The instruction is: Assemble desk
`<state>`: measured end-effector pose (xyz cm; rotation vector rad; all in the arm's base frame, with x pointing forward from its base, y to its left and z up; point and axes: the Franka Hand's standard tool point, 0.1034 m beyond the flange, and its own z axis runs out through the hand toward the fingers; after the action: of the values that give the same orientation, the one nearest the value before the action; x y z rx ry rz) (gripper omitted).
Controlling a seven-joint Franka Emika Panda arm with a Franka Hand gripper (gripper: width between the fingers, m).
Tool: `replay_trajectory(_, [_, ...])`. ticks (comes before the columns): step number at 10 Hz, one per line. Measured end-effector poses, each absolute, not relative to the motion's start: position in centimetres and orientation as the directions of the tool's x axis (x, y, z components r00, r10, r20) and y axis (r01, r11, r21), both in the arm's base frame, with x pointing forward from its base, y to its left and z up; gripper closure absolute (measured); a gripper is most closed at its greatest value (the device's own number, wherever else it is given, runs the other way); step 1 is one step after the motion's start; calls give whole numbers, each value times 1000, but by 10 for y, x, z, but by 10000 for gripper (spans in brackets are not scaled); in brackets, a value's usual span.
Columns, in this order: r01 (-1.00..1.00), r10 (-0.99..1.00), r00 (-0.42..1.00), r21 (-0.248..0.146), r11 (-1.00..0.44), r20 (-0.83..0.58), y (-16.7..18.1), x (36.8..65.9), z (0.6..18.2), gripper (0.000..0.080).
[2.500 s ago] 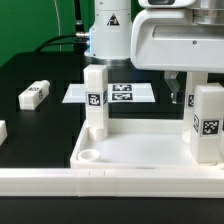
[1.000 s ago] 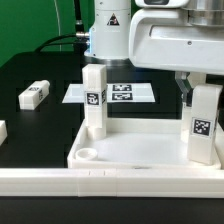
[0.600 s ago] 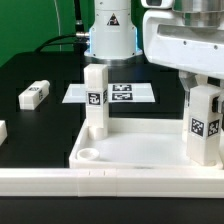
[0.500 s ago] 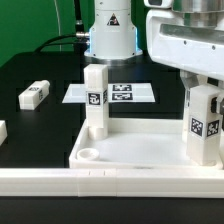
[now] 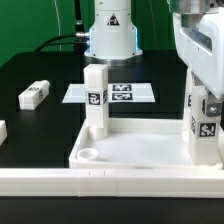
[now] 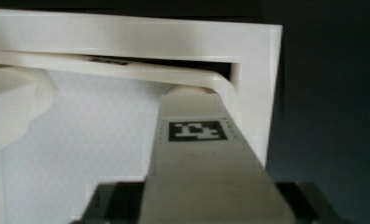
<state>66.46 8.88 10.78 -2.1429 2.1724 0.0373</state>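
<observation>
The white tray-like tabletop (image 5: pixel 140 152) lies at the front, with one white tagged leg (image 5: pixel 95 100) standing upright in its far corner on the exterior view's left. An empty round socket (image 5: pixel 88 155) shows at the near corner on that side. My gripper (image 5: pixel 204 100) comes down from above on the exterior view's right and is shut on a second upright leg (image 5: pixel 207 128) at the tabletop's near corner on that side. In the wrist view this leg (image 6: pixel 203 150) runs between my dark fingers (image 6: pixel 121 200) down onto the tabletop (image 6: pixel 93 130).
A loose leg (image 5: pixel 35 94) lies on the black table at the exterior view's left, and another piece (image 5: pixel 2 130) shows at the edge. The marker board (image 5: pixel 112 93) lies behind the tabletop, before the robot base (image 5: pixel 110 30). A long white rail (image 5: pixel 100 182) runs along the front.
My hand's body has swung toward the exterior view's right and turned. The held leg stays upright at the same corner, but has been twisted a long way round with the gripper. Nothing else has moved.
</observation>
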Motion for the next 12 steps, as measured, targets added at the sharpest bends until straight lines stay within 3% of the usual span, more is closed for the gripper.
replay_trajectory(2, [-998,-997,29,-50,-26,-77,89,665,107,503])
replay_trajectory(4, [-990,-988,138,-46,-134,-75,87,663,106,188])
replay_trajectory(8, [-820,-820,571,-61,-569,-39,86,662,108,152])
replay_trajectory(12, [-579,-580,814,-68,-812,-3,90,666,111,150])
